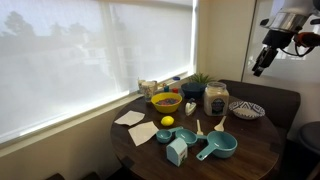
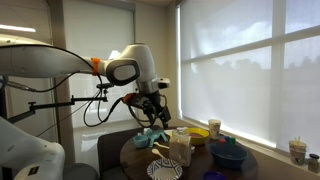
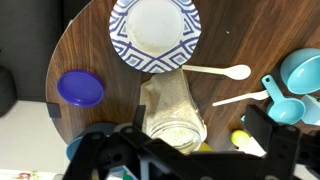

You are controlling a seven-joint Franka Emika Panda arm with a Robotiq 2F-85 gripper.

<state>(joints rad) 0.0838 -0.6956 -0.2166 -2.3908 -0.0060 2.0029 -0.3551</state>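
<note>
Gripper (image 1: pixel 262 58) high above round table (image 1: pixel 255 150), jaws fully spread, holding nothing. Glass jar (image 3: pixel 175 110) stands upright directly beneath in wrist view, beside patterned plate (image 3: pixel 155 35). Judged: approach stage, no contact. Next move calls for sideways shift and turn, staying high.

The table (image 3: pixel 90 40) is dark wood, smooth, with visible grain. The jar (image 3: pixel 175 110) is clear glass. Beside the jar are a glossy plate (image 3: pixel 122 45), shiny plastic measuring cups (image 3: pixel 290 105) and a matt plastic lid (image 3: pixel 80 88).
</note>
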